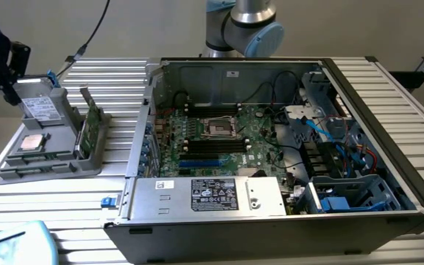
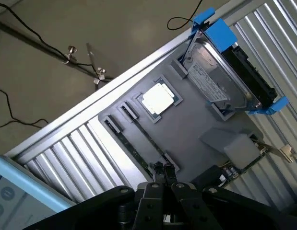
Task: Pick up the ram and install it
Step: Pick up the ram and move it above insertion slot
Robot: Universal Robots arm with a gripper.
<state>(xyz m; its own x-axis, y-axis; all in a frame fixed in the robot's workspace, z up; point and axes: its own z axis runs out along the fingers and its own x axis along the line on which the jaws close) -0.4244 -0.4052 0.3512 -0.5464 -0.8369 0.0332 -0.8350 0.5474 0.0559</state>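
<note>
Ribbed table point(image 1: 57, 199), closed pincer point(image 2: 163, 172), upright ram point(image 1: 90, 124)

Standing on one long edge, the ram point(image 1: 90, 130), a long, thin green circuit-board stick, rests roughly upright in a grey tray point(image 1: 46, 172). It lies along the tray's front in the exterior view. It runs from the tray's left toward its right, its faces turned toward the tray's front and back. Its chips are too small to make out. It sits outside the case, not yet installed.
</note>
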